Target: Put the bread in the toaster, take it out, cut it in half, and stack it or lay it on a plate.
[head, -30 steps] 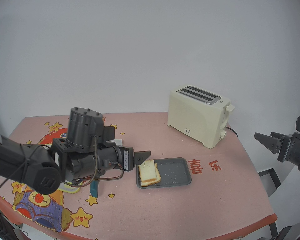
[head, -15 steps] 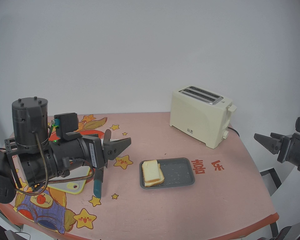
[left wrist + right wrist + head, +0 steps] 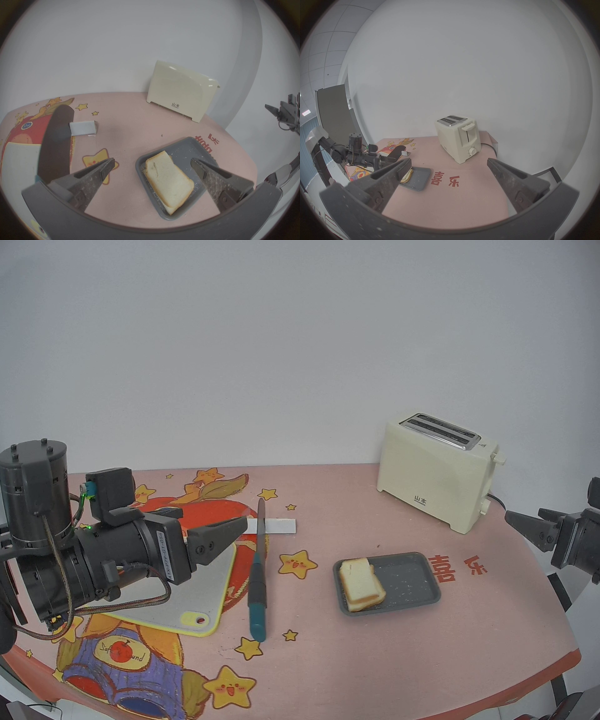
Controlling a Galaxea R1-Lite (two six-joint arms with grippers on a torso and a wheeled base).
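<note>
Head view: the left tool (image 3: 225, 534) hangs open and empty by a white cutting board (image 3: 187, 596), with a teal-handled knife (image 3: 257, 577) beside it on the counter (image 3: 387, 665). Further right, stacked bread slices (image 3: 360, 582) lie in a grey tray (image 3: 412, 580); they are probably light, soft and crumbly, best pinched gently at the crusts, with a pale crumb and tan edges. The right tool (image 3: 528, 520) is open

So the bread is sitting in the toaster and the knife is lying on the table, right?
Not quite. The bread isn't in the toaster. It lies stacked on the grey tray, as the head view shows, and the toaster's slots look empty. The knife is lying on the table, just as you said.
</note>
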